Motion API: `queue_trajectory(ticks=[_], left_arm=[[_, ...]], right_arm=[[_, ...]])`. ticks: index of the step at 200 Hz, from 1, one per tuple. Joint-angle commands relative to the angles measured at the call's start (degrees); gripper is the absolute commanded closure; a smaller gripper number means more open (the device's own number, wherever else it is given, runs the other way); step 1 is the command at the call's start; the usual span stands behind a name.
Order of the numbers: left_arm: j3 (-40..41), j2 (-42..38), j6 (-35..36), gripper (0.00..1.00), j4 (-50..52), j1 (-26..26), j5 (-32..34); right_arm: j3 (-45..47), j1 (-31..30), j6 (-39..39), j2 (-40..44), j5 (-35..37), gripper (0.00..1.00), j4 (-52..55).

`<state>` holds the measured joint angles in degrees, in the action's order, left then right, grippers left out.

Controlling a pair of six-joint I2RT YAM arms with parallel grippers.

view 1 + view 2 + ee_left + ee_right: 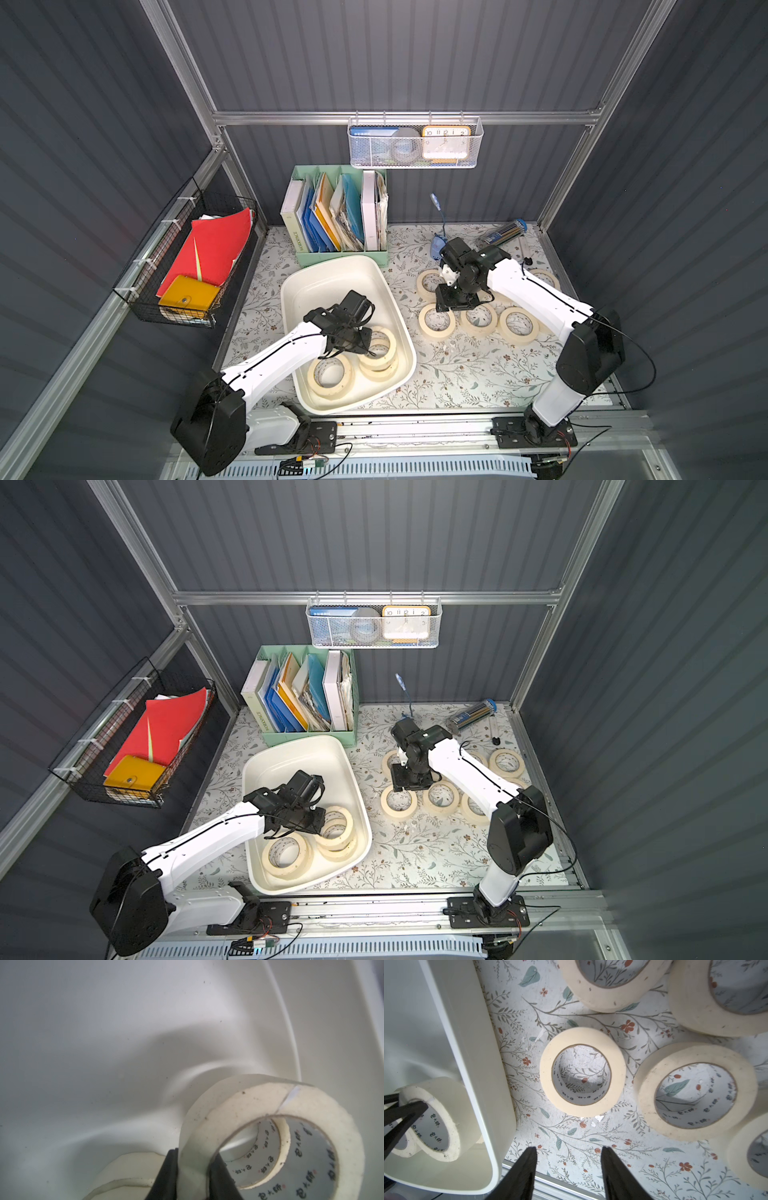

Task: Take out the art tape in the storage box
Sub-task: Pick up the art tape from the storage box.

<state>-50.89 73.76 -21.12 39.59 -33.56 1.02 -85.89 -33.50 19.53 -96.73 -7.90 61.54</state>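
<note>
- Left gripper (193,1160) clamped on the wall of one cream art tape roll (270,1105). One black finger presses the outer face and the other sits inside the printed core.
- Held roll tilted rather than flat, with a second roll (285,1140) showing through its core just beneath it.
- Both rolls lie inside the storage box (328,274), toward the side wall nearest the right arm. The far half of the box floor is bare.
- Flat roll (328,392) on the box floor beside them, close to the near wall.
- Right gripper (569,1150) with jaws partly apart and nothing between them, above the floral desk (478,374) just outside the box rim.
- Loose rolls (547,1076) lie flat on the desk ahead of that gripper, all outside the box. Some are apart and some are touching or overlapping.
- Mint-green file organiser (345,257) stands at the back of the desk, touching or just behind the far end of the box.
</note>
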Motion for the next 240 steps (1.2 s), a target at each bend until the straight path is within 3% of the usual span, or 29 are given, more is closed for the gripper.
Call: queue_trajectory(ticks=[1, 56, 171, 193, 205, 217, 225, 231, 240], left_arm=[[-6.89, 1.55, 1.93, 0.81, 0.44, -0.22, 3.28], [-13.20, 6.49, 3.75, 0.81, -2.19, -0.22, 2.47], [-15.77, 6.23, 3.20, 0.82, -3.50, -0.36, 0.07], [-15.50, 5.54, 2.93, 0.82, -3.93, -0.35, -0.38], [-15.42, 5.11, 2.88, 0.81, -4.28, -0.36, -0.70], [-14.70, 4.42, 3.06, 0.70, -5.20, -0.36, -1.36], [-14.25, 3.76, 3.41, 0.50, -5.96, -0.36, -1.87], [-13.73, 3.24, 3.52, 0.38, -6.64, -0.36, -2.23], [-13.15, 2.23, 3.74, 0.27, -7.60, -0.34, -2.57]], right_arm=[[-3.37, -4.24, 2.52, 1.54, 1.11, 0.44, 2.40], [-7.42, -9.86, 5.54, 0.04, -0.54, 0.43, 0.38], [-12.11, -10.47, 7.18, -10.66, -2.23, 0.42, -8.38], [-12.29, -10.45, 7.79, -11.50, -1.79, 0.54, -9.59], [-11.96, -10.47, 8.23, -11.34, -1.43, 0.71, -10.25], [-11.59, -10.45, 8.47, -11.03, -0.28, 0.90, -10.24], [-11.53, -10.37, 8.58, -10.70, 0.68, 1.00, -9.83], [-11.51, -10.28, 8.64, -10.42, 1.49, 1.00, -9.28], [-11.33, -10.11, 8.67, -9.87, 2.81, 1.00, -8.32]])
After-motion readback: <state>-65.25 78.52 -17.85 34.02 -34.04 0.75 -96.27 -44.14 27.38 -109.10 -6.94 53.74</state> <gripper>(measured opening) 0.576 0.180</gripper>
